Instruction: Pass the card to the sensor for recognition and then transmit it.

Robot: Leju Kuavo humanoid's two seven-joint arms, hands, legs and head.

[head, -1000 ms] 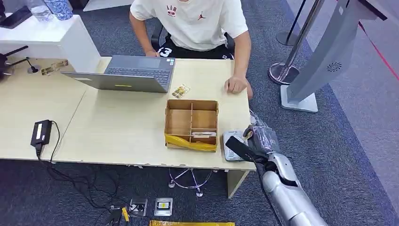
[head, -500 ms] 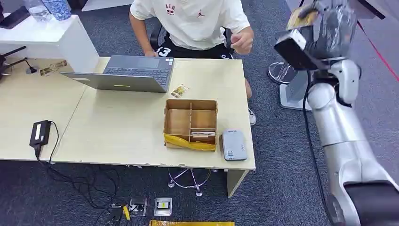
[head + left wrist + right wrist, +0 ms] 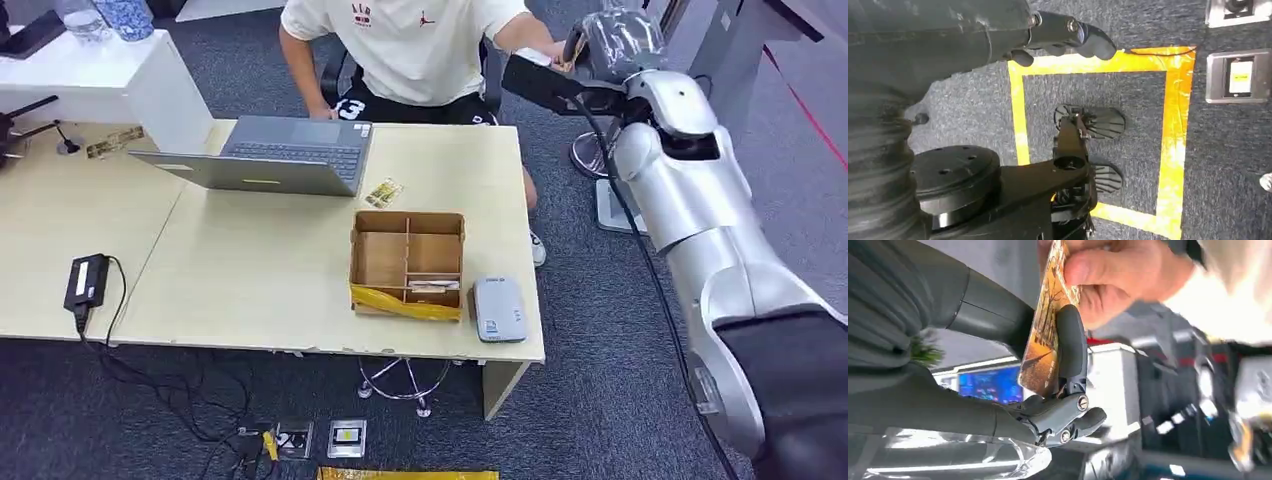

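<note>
Card (image 3: 1045,347): thin, flat, orange-printed, pinched on edge between thumb and a dark finger of the right hand (image 3: 1048,365), raised high toward the seated person. Also gripped at its far end by the person's hand (image 3: 1113,277), so held by both at once. Seen from the head camera as a right hand (image 3: 612,42) lifted beside the person's hand (image 3: 545,50), well apart from the desk.

Likely light, stiff and slick, with little to hold except faces and edges. Best taken by the 2 broad faces near 1 short end, leaving the other end free for the receiver. Judged risk: slipping out or twisting if let go before the other grip is firm.

Left hand (image 3: 1058,37) hanging over dark carpet with yellow tape, fingers loosely curled, holding nothing visible; truly closed or not cannot be told.

Pale wooden desk (image 3: 260,270) carrying a grey sensor (image 3: 498,309) at its near right corner, just beside a divided cardboard box (image 3: 406,262); laptop (image 3: 270,155) farther back. Grey carpet all round, stanchion base and stand to the right.
</note>
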